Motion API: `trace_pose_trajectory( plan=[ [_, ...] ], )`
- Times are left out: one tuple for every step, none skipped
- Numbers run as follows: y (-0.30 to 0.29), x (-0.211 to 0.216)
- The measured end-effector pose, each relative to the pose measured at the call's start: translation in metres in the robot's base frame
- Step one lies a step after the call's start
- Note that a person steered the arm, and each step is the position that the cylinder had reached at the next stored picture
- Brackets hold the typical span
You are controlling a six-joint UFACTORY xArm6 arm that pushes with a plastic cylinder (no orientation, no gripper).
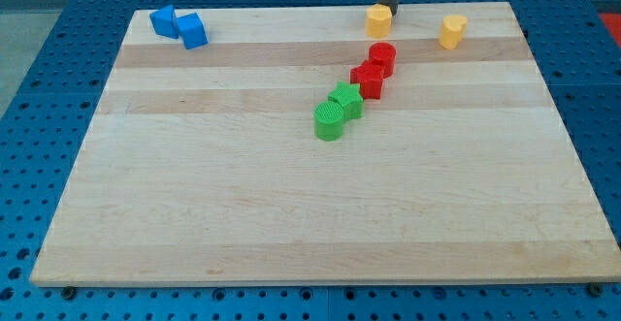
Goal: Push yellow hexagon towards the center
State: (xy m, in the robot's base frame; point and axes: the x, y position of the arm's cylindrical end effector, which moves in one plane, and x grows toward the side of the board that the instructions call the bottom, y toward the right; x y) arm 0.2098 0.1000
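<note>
Yellow hexagon (378, 20) touching my tip (389, 12), just below-left.

table (291, 214): pale wood, lengthwise planks, light and darker bands, even glare-free light | base (39, 117): blue perforated plate with a regular hole grid, showing all round the table | above the table's top edge: blue plate, dark fixture at middle
</note>
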Motion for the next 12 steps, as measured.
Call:
trace_pose_trajectory(
  plan=[
    [0.000, 0.009],
    [0.000, 0.014],
    [0.000, 0.020],
    [-0.004, 0.026],
    [-0.018, 0.031],
    [-0.041, 0.041],
    [-0.058, 0.053],
    [-0.062, 0.058],
    [-0.061, 0.058],
    [-0.053, 0.058],
    [-0.042, 0.058],
    [-0.037, 0.058]
  ],
)
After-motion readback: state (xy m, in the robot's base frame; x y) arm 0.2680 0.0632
